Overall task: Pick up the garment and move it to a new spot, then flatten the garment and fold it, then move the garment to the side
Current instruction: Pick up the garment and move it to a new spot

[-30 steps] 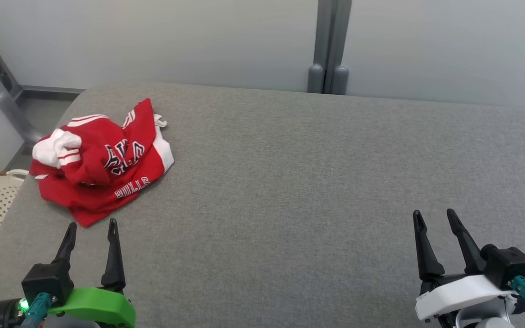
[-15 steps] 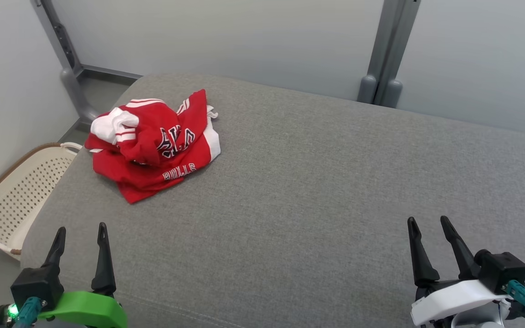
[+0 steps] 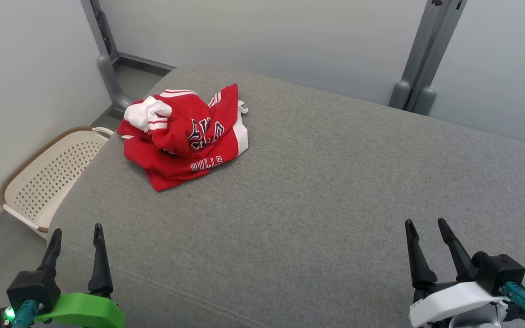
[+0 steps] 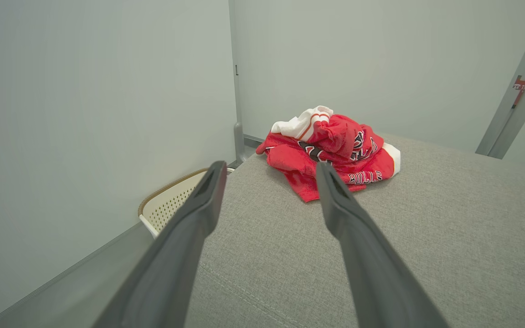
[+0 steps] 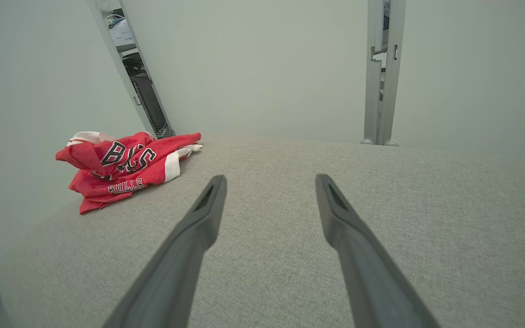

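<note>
The red and white garment is lying crumpled in a heap on the grey padded surface, toward its far left corner, with "BULLS" lettering showing right way up on its near edge. The left gripper is hovering over the near left edge of the surface with its two dark fingers spread wide and holding nothing. From it, the garment is sitting between one and two o'clock in the head view, well apart. In the left wrist view the heap is lying at about one o'clock past the fingertips, its near hem overlapping the tip of one finger in the picture. The right gripper is hanging at the near right, also spread wide and empty. From there the garment is lying at about ten o'clock, far across the surface. A cream perforated basket is standing off the surface's left side, at eleven o'clock from the left gripper.
</note>
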